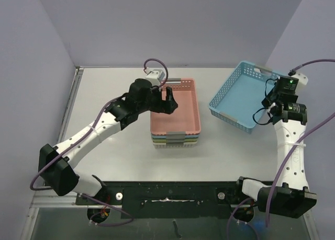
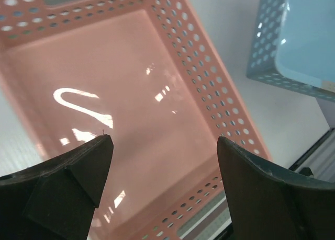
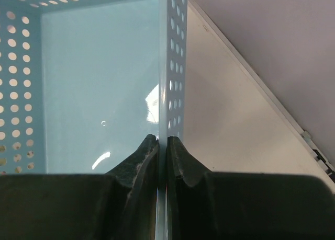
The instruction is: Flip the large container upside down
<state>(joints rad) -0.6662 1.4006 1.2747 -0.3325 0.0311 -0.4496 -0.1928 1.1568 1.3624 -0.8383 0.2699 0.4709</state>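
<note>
The large blue perforated container point(image 1: 242, 96) is held tilted in the air at the table's right, open side up. My right gripper point(image 1: 270, 105) is shut on its right wall; in the right wrist view the thin blue wall point(image 3: 168, 67) runs between the closed fingertips, with my right gripper point(image 3: 163, 140) pinching it. My left gripper point(image 1: 166, 100) is open and empty, hovering over the pink basket point(image 1: 184, 101). In the left wrist view my left gripper point(image 2: 163, 140) hangs above the pink basket's floor point(image 2: 131, 104), and the blue container point(image 2: 293, 41) shows at the upper right.
The pink basket tops a stack of several baskets point(image 1: 175, 140) at the table's centre. The walls close in on the left and right, and a black rail point(image 1: 172, 195) runs along the near edge.
</note>
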